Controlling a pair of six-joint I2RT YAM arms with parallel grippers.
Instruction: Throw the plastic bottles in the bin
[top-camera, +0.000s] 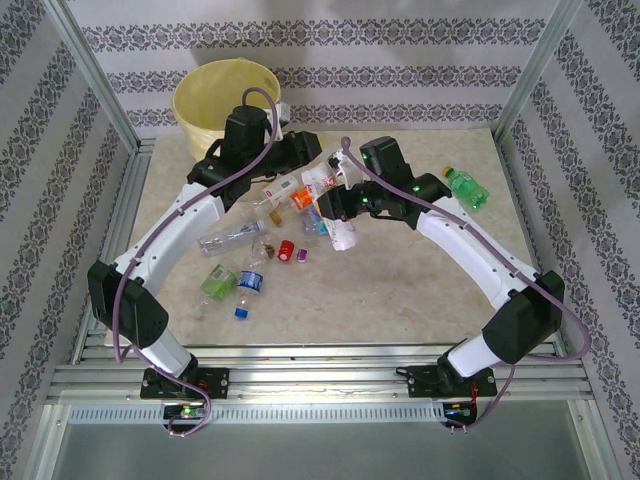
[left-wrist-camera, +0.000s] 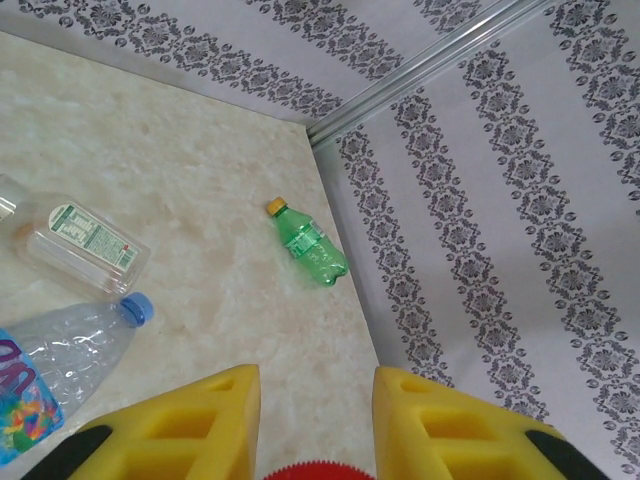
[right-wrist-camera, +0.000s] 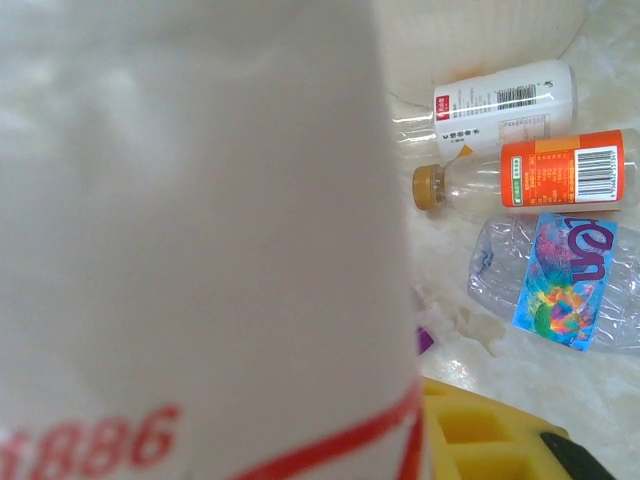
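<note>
My left gripper (top-camera: 313, 147) hovers over the heap of plastic bottles. Its yellow fingers (left-wrist-camera: 200, 420) are shut on a bottle, of which a red ridged cap (left-wrist-camera: 318, 472) shows between them. My right gripper (top-camera: 336, 207) is shut on a white-labelled bottle with red print (top-camera: 343, 236), lifted off the table. That bottle (right-wrist-camera: 200, 250) hides one finger in the right wrist view, and the other yellow finger (right-wrist-camera: 480, 440) shows beside it. The bin (top-camera: 225, 100), a cream bucket with a yellow liner, stands at the back left.
Loose bottles lie mid-table: an orange-labelled one (right-wrist-camera: 545, 172), a white-labelled one (right-wrist-camera: 500, 100), a crushed clear one with a colourful label (right-wrist-camera: 560, 280), and several more at the front left (top-camera: 235, 280). A green bottle (top-camera: 467, 187) lies alone at the right by the wall.
</note>
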